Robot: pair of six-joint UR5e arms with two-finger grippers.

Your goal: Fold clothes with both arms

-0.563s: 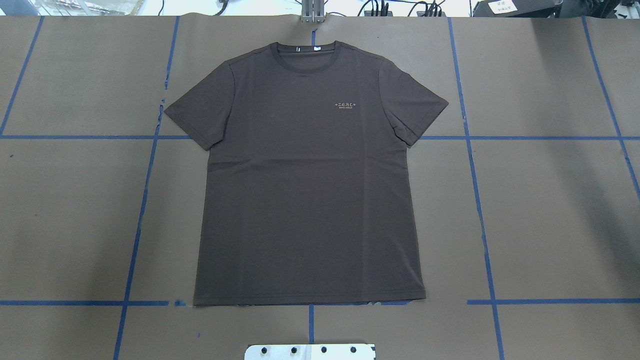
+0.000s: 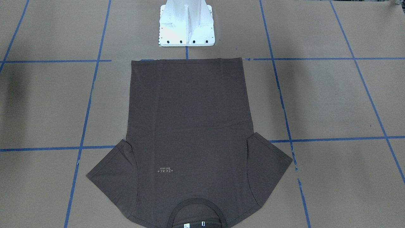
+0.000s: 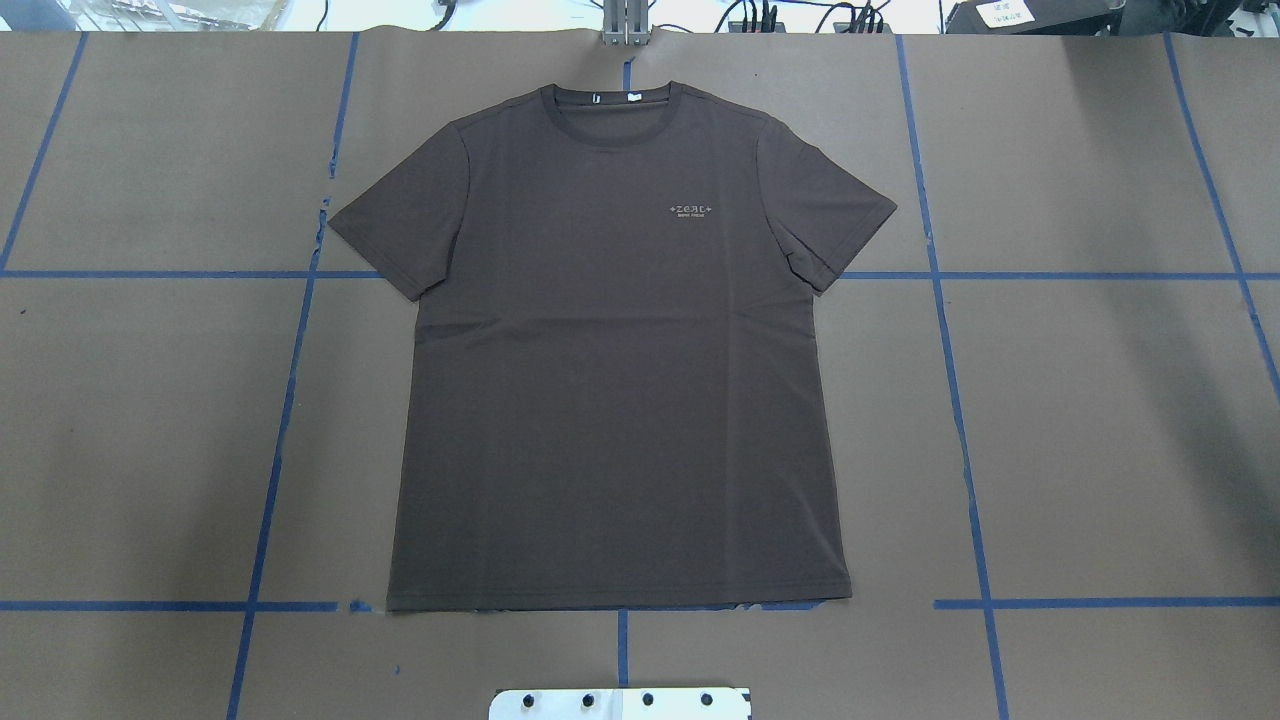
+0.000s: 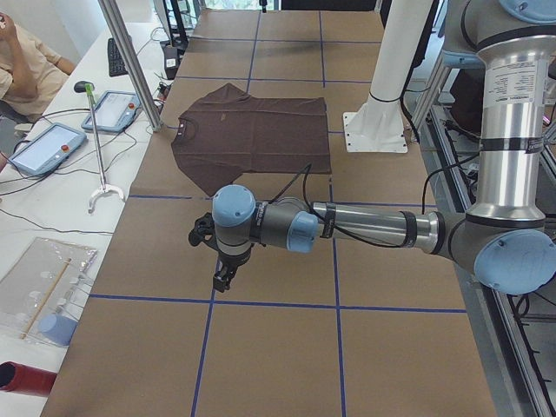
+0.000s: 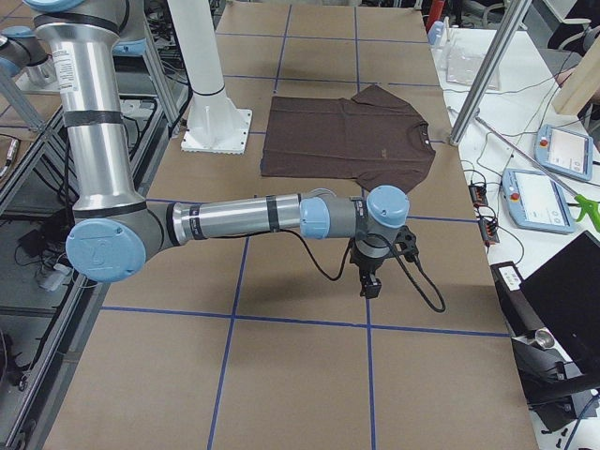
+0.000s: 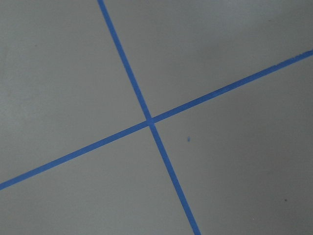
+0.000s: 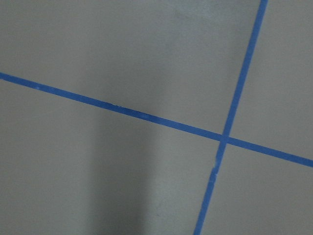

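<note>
- Overhead: nothing has moved; the T-shirt lies flat, collar away from the robot.
- Left side: the left gripper hangs over the table, well apart from the T-shirt; spread or pressed together, I cannot tell.
- Right side: the right gripper hangs the same way; cannot tell.

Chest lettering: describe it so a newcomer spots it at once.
On the brown paper-covered table lies one dark brown short-sleeved T-shirt, spread flat. Below its ribbed round collar, toward the overhead view's right, sits small pale lettering, the cloth's only print.
</note>
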